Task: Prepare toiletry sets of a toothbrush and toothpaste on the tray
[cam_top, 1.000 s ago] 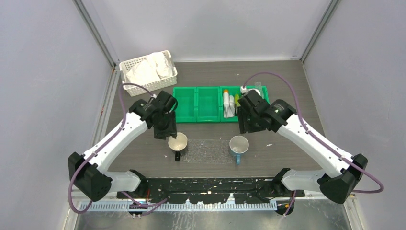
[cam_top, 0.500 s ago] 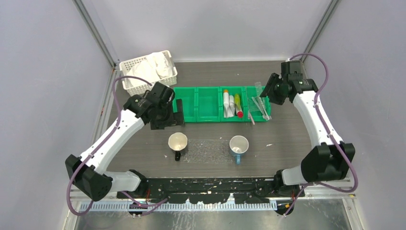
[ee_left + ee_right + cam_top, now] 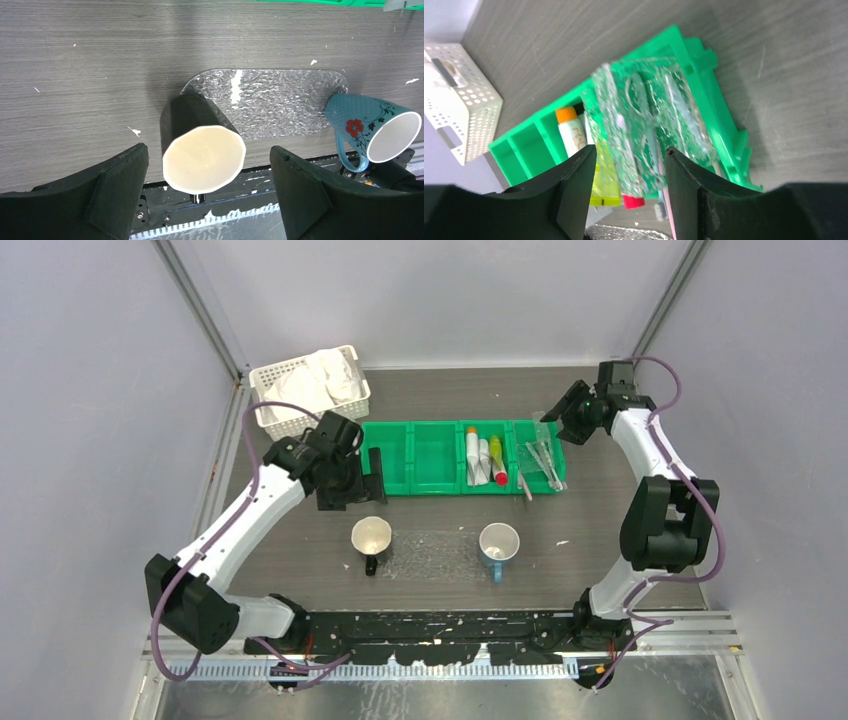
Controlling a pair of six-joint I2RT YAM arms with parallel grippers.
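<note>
**Tabletop after the let-go: both arms backed off, tray unfilled**

Near side of the green bin (image 3: pixel 435 455): clear tray (image 3: pixel 280 100) flat between cream mug (image 3: pixel 371 536) and blue mug (image 3: pixel 499 540), nothing on it. At the bin's left end: left fingers (image 3: pixel 115 195), just sprung wide, empty. Inside the bin: toothpaste tubes (image 3: pixel 483 458) and wrapped toothbrushes (image 3: pixel 545 460), unpicked. Beyond its right end: right fingers (image 3: pixel 574 195), swung away, partly open, holding nothing. Probably no set begun.
</note>
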